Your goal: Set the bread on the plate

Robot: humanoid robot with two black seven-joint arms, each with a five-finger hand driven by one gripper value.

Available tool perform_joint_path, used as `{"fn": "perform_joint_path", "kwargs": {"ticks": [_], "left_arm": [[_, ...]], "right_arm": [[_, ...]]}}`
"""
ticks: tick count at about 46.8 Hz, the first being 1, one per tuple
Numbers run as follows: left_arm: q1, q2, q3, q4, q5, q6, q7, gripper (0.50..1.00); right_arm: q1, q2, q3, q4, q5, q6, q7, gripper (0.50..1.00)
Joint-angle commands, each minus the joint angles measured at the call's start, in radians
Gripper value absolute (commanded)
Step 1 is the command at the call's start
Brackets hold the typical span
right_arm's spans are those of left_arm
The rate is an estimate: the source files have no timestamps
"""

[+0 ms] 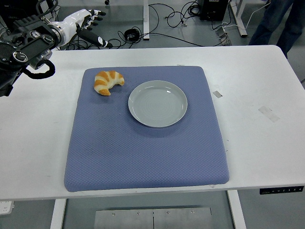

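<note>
At far upper left: left hand (87, 24), white with dark fingertips, fingers spread, holding nothing, above the white table's (33, 143) back edge. Blue-grey textured mat (143, 152), centred on the table. Croissant-shaped bread (108, 82), on the mat's upper left corner, just beside the empty grey plate (157, 103) but apart. Behind: grey floor, black cables (171, 19). Upper right: person's legs (281, 21).
</note>
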Motion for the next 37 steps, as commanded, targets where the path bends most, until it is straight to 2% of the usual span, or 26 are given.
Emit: {"fn": "perform_joint_path", "kwargs": {"ticks": [1,6,10,16,21,26,32,37], "left_arm": [[-0.005,0.011,0.026,-0.036,0.084,-0.005,0.02,0.977],[-0.033,0.034,0.069,-0.122,0.192,-0.005,0.077,0.975],[-0.041,0.054,0.075,-0.185,0.232,0.0,0.146,0.975],[-0.045,0.066,0.075,-0.242,0.286,0.004,0.241,0.975],[-0.05,0.069,0.075,-0.264,0.301,0.007,0.292,0.975],[-0.045,0.063,0.078,-0.264,0.301,0.01,0.296,0.975],[-0.029,0.052,0.075,-0.264,0.293,0.044,0.296,0.975],[-0.004,0.02,0.073,-0.264,0.289,0.059,0.296,0.975]], "right_arm": [[0.0,0.0,0.0,0.0,0.0,-0.001,0.0,1.0],[0.0,0.0,0.0,0.0,0.0,-0.001,0.0,1.0],[0.0,0.0,0.0,0.0,0.0,0.001,0.0,1.0],[0.0,0.0,0.0,0.0,0.0,0.001,0.0,1.0],[0.0,0.0,0.0,0.0,0.0,-0.001,0.0,1.0],[0.0,0.0,0.0,0.0,0.0,-0.001,0.0,1.0],[0.0,0.0,0.0,0.0,0.0,0.001,0.0,1.0],[0.0,0.0,0.0,0.0,0.0,-0.001,0.0,1.0]]}}
